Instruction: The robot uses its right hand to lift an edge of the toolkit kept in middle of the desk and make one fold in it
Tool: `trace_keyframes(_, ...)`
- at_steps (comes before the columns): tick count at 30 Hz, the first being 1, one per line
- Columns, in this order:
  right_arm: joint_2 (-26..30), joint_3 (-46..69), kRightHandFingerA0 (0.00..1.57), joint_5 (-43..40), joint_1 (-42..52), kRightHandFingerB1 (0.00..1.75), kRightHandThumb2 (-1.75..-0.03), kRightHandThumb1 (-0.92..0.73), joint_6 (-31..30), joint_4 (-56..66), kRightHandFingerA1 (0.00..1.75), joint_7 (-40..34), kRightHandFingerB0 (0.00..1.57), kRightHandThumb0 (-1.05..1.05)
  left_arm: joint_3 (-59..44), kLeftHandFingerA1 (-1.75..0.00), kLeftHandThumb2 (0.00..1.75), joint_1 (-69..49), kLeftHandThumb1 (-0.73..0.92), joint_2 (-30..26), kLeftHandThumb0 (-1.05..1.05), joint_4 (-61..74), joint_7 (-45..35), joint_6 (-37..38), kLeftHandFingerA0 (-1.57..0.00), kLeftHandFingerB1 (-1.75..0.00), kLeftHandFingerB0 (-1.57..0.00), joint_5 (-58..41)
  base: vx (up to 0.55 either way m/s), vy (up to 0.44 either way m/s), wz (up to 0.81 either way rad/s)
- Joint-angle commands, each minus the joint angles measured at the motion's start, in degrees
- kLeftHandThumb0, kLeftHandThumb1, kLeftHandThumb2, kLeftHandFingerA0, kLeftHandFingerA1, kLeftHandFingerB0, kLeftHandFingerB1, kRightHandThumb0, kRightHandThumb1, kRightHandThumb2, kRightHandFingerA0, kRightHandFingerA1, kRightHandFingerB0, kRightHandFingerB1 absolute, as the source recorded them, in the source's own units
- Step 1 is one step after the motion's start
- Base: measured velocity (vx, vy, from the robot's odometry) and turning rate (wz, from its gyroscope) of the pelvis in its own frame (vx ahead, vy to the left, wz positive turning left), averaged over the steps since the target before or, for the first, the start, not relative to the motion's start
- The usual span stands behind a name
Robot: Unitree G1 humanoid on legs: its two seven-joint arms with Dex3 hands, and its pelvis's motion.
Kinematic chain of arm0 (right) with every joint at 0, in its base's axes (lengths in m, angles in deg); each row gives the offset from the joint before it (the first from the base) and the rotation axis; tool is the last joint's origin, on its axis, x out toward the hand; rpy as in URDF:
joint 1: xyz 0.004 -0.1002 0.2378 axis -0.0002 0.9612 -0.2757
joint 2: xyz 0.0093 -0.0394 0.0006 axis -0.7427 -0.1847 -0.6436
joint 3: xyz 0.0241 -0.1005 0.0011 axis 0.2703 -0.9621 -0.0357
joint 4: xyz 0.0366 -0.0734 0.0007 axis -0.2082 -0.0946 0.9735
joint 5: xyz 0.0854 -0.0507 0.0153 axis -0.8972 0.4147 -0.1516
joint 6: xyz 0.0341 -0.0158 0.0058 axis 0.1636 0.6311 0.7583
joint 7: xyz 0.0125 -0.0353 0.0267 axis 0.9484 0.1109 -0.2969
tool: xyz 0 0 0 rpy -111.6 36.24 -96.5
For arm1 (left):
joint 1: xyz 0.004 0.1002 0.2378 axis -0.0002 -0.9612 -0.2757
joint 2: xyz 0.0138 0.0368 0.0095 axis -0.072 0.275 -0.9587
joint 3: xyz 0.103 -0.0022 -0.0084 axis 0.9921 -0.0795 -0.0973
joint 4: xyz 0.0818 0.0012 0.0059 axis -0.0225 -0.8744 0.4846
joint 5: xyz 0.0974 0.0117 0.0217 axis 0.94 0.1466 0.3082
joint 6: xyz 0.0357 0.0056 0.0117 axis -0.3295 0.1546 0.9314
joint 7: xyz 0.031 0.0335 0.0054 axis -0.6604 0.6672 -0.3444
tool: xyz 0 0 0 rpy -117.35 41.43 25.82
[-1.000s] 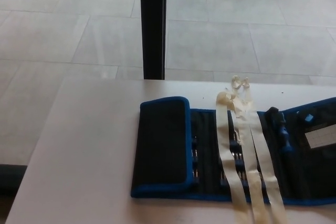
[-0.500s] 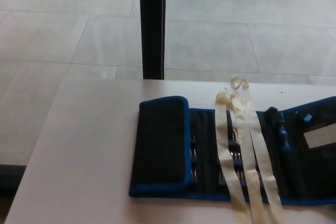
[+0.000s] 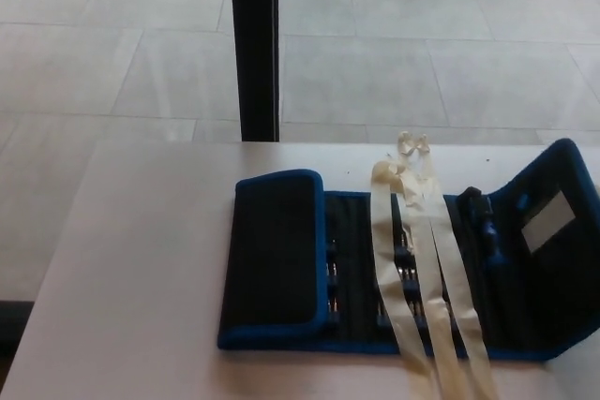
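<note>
On the tabletop (image 3: 141, 259), the toolkit (image 3: 375, 269) lies mid-right, its left flap (image 3: 272, 250) already folded over, right end tilted up. No robot hand shows, so its state cannot be told.

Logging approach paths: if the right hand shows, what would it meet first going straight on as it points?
Cannot be judged: no hand shows in the head view. Nearest the right edge is the raised flap of the toolkit, so probably that.
</note>
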Motion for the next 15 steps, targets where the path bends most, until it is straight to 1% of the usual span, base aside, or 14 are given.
trace_keyframes(1,-0.9,-6.6,0.33,7.4,3.8,0.42,-0.63,-0.85,10.1,6.3,0.47,2.0,0.26,-0.59,0.7,-0.9,0.63,-0.2,0.78,-1.1,-0.66,-0.1,1.0,0.4,-0.65,-0.66,-0.69,-0.2,0.0,0.0,0.0)
trace_keyframes(3,-0.5,-9.0,0.33,9.7,4.8,0.41,-0.64,-0.84,12.8,7.9,0.46,2.3,0.26,-0.61,0.3,-0.87,0.64,-0.1,0.78,-1.1,-0.66,0.0,0.9,0.2,-0.65,-0.66,-0.67,-0.8,0.0,0.0,0.0)
trace_keyframes(4,-0.1,-10.1,0.3,11.0,5.3,0.42,-0.64,-0.85,15.5,7.7,0.46,3.4,0.25,-0.63,0.4,-0.92,0.63,0.0,0.78,-1.0,-0.65,0.0,1.0,0.3,-0.67,-0.68,-0.7,-0.7,0.0,0.0,0.0)
trace_keyframes(5,0.8,-13.2,0.33,15.1,5.9,0.43,-0.64,-0.84,20.0,7.5,0.46,3.7,0.28,-0.69,0.5,-0.9,0.63,0.3,0.78,-1.1,-0.66,-0.1,0.9,0.0,-0.7,-0.67,-0.72,-0.6,0.0,0.0,0.0)
trace_keyframes(6,1.4,-15.0,0.32,17.2,6.3,0.43,-0.64,-0.84,22.3,7.2,0.47,3.7,0.27,-0.71,0.5,-0.82,0.63,0.4,0.78,-1.1,-0.65,-0.2,0.8,-0.2,-0.68,-0.65,-0.71,-0.7,0.0,0.0,0.0)
trace_keyframes(7,1.5,-15.4,0.32,17.6,6.4,0.43,-0.64,-0.84,22.8,7.1,0.47,3.8,0.27,-0.71,0.5,-0.82,0.63,0.4,0.78,-1.1,-0.65,-0.2,0.7,-0.2,-0.68,-0.65,-0.71,-0.7,0.0,0.0,0.0)
trace_keyframes(8,1.7,-16.1,0.32,18.0,6.5,0.44,-0.64,-0.85,23.2,6.4,0.48,3.9,0.27,-0.72,0.4,-0.88,0.63,0.4,0.78,-1.1,-0.66,-0.3,0.6,0.0,-0.69,-0.64,-0.71,-0.7,0.0,0.0,0.0)
trace_keyframes(11,2.4,-17.6,0.33,19.1,6.3,0.44,-0.64,-0.87,22.2,5.1,0.49,3.4,0.28,-0.69,0.4,-0.82,0.63,0.5,0.78,-1.1,-0.67,-0.3,0.7,-0.3,-0.69,-0.64,-0.71,-0.8,0.0,0.0,0.02)
trace_keyframes(12,3.6,-18.6,0.32,20.6,6.6,0.45,-0.65,-0.88,22.5,3.1,0.49,3.5,0.26,-0.68,1.3,-0.94,1.07,0.5,0.64,-1.3,-0.61,0.0,1.5,-0.2,-0.76,-0.75,-0.68,0.3,0.0,0.0,0.0)
trace_keyframes(13,4.4,-19.4,0.33,21.5,6.3,0.45,-0.65,-0.88,22.7,1.5,0.5,3.6,0.28,-0.68,1.0,-0.94,0.63,0.5,0.78,-1.4,-0.67,-0.1,0.9,-0.4,-0.74,-0.65,-0.7,-0.2,0.0,0.0,0.0)
trace_keyframes(14,5.4,-20.5,0.34,23.1,6.2,0.45,-0.65,-0.87,24.3,-0.8,0.5,3.8,0.3,-0.7,0.7,-1.14,0.63,0.3,0.78,-1.2,-0.66,-0.1,0.8,0.3,-0.73,-0.67,-0.7,-0.5,0.0,0.0,0.0)
trace_keyframes(15,5.5,-20.6,0.34,23.1,6.2,0.45,-0.65,-0.87,24.6,-1.0,0.5,3.7,0.3,-0.7,0.7,-1.14,0.63,0.3,0.78,-1.2,-0.66,-0.1,0.8,0.3,-0.73,-0.67,-0.7,-0.5,0.0,0.0,0.0)
